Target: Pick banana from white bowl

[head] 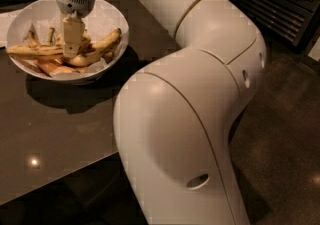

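While the tool (73,44) is down at a banana (102,44) inside the white bowl (111,16), grip unreadable, dark table (60,124) around

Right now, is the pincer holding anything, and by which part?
Cannot tell. The pincer sits low among the bananas in the white bowl; no hold is visible.

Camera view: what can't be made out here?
All in the camera view:
- Tool, down in the bowl: whether it grips any of the bananas; its tip is buried among them.
- Bowl's far rim: partly behind the tool.
- Banana count: they overlap.
- Table's right side: behind the arm.
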{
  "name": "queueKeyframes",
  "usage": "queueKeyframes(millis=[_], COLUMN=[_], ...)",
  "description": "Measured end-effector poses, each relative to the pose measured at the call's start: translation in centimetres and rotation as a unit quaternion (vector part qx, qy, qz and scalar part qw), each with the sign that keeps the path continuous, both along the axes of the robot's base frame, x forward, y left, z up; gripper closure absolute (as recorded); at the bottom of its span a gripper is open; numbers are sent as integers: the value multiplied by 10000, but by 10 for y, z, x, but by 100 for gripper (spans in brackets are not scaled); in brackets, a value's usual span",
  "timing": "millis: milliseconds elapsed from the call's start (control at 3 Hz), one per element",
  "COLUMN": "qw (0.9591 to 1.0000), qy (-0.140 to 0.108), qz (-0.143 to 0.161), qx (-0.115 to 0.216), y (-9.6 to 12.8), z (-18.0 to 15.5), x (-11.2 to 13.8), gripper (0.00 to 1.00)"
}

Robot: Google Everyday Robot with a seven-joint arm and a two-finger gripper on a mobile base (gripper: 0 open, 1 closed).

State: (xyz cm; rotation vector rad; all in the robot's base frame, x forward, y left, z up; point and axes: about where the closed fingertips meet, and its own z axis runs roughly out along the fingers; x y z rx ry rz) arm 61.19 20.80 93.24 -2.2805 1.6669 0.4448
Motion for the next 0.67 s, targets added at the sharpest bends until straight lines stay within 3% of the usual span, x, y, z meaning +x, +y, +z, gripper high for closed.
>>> queueKeyframes(millis=[667], qw=[9999], qy=[-61], qz=[104], qx=[-55], y=[3], z=[-2], x=[11], gripper=[43])
